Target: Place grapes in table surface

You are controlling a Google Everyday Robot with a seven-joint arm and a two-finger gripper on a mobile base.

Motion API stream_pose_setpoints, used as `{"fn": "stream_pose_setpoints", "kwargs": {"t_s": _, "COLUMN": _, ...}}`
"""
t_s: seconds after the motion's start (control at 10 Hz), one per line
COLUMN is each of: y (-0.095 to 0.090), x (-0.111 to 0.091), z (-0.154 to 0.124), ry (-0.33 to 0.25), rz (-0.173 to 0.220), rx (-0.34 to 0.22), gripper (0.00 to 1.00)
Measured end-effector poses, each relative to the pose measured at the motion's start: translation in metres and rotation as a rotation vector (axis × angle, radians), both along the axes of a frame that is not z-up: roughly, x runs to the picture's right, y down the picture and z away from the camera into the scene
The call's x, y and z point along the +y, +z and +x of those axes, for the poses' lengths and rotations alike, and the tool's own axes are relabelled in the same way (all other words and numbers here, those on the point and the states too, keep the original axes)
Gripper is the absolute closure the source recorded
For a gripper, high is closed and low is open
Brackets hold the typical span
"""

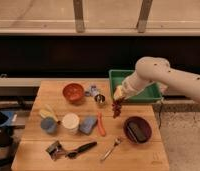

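My gripper (118,98) is above the table's right middle, in front of the green tray's left end. It is shut on the grapes (116,109), a small dark red-purple bunch that hangs down from it. The bunch hangs over the light brown wooden table surface (53,102), between the small metal cup (99,98) and the dark maroon bowl (137,129). I cannot tell whether its lower end touches the wood. The white arm (153,75) reaches in from the right.
A green tray (138,94) sits at the back right. An orange bowl (73,92), white cup (70,121), blue cup (49,125), blue cloth (87,125), orange stick (100,125), spoon (111,147) and black-handled tool (75,149) lie on the table.
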State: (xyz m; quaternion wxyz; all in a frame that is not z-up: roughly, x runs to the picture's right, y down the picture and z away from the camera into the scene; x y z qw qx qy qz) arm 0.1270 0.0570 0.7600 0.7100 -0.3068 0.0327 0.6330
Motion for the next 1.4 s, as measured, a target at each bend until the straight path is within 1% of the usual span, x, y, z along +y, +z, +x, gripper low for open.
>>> {"fn": "stream_pose_setpoints", "kwargs": {"t_s": 0.1, "y": 0.014, "x": 0.012, "z": -0.003, "ry": -0.013, "rz": -0.027, "rx": 0.004, "gripper": 1.0}}
{"fn": "stream_pose_setpoints", "kwargs": {"t_s": 0.3, "y": 0.046, "x": 0.045, "z": -0.013, "ry": -0.051, "rz": -0.105, "rx": 0.016, "gripper": 1.0}}
{"fn": "stream_pose_setpoints", "kwargs": {"t_s": 0.4, "y": 0.058, "x": 0.057, "z": -0.017, "ry": -0.067, "rz": -0.144, "rx": 0.024, "gripper": 0.97}}
{"fn": "stream_pose_setpoints", "kwargs": {"t_s": 0.5, "y": 0.064, "x": 0.065, "z": -0.018, "ry": -0.076, "rz": -0.177, "rx": 0.033, "gripper": 0.91}}
{"fn": "stream_pose_setpoints", "kwargs": {"t_s": 0.6, "y": 0.072, "x": 0.074, "z": -0.018, "ry": -0.082, "rz": -0.211, "rx": 0.045, "gripper": 0.82}}
{"fn": "stream_pose_setpoints", "kwargs": {"t_s": 0.7, "y": 0.079, "x": 0.083, "z": -0.016, "ry": -0.086, "rz": -0.244, "rx": 0.057, "gripper": 0.69}}
{"fn": "stream_pose_setpoints", "kwargs": {"t_s": 0.8, "y": 0.081, "x": 0.086, "z": -0.015, "ry": -0.086, "rz": -0.253, "rx": 0.064, "gripper": 0.61}}
{"fn": "stream_pose_setpoints", "kwargs": {"t_s": 1.0, "y": 0.081, "x": 0.086, "z": -0.01, "ry": -0.082, "rz": -0.259, "rx": 0.085, "gripper": 0.4}}
{"fn": "stream_pose_setpoints", "kwargs": {"t_s": 1.1, "y": 0.08, "x": 0.086, "z": -0.009, "ry": -0.082, "rz": -0.258, "rx": 0.091, "gripper": 0.33}}
{"fn": "stream_pose_setpoints", "kwargs": {"t_s": 1.2, "y": 0.079, "x": 0.084, "z": -0.007, "ry": -0.078, "rz": -0.253, "rx": 0.097, "gripper": 0.3}}
{"fn": "stream_pose_setpoints", "kwargs": {"t_s": 1.4, "y": 0.078, "x": 0.075, "z": 0.0, "ry": -0.064, "rz": -0.23, "rx": 0.114, "gripper": 0.3}}
